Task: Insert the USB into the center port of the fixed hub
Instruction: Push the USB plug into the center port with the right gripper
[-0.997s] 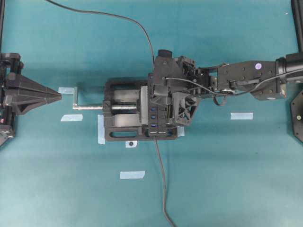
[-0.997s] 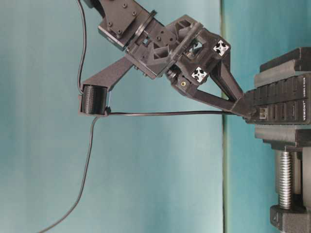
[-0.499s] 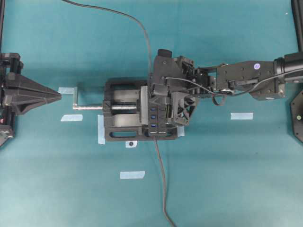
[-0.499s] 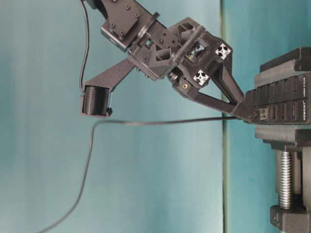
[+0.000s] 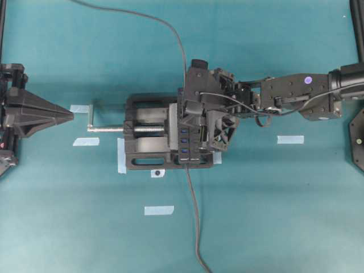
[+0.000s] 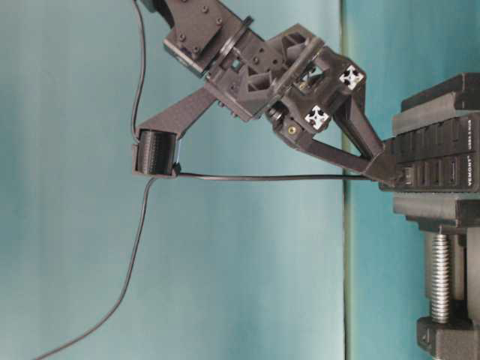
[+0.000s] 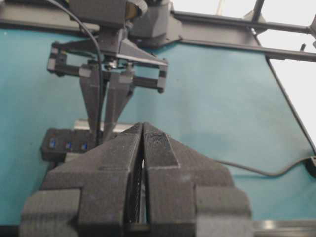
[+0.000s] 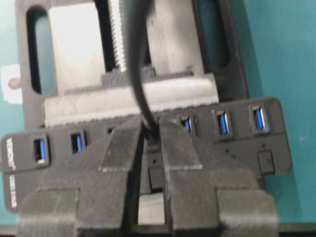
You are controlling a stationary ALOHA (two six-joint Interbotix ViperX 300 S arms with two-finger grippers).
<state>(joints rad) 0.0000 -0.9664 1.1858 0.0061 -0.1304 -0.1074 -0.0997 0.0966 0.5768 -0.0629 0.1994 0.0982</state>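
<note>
The teal table (image 5: pixel 273 216) carries a black vise (image 5: pixel 148 149) with a silver screw (image 5: pixel 108 129), and this vise clamps the fixed hub (image 8: pixel 232 143) near the middle of the table. My right gripper (image 8: pixel 148 143) is over the hub with its fingers closed tight on the USB (image 8: pixel 150 134), which sits at the hub's row of blue ports, about at the center port; the port itself is hidden behind the plug and my fingers. The grey cable (image 6: pixel 262 177) goes away from the plug. My left gripper (image 7: pixel 142 148) rests apart at the left edge, fingers pressed together, holding nothing.
</note>
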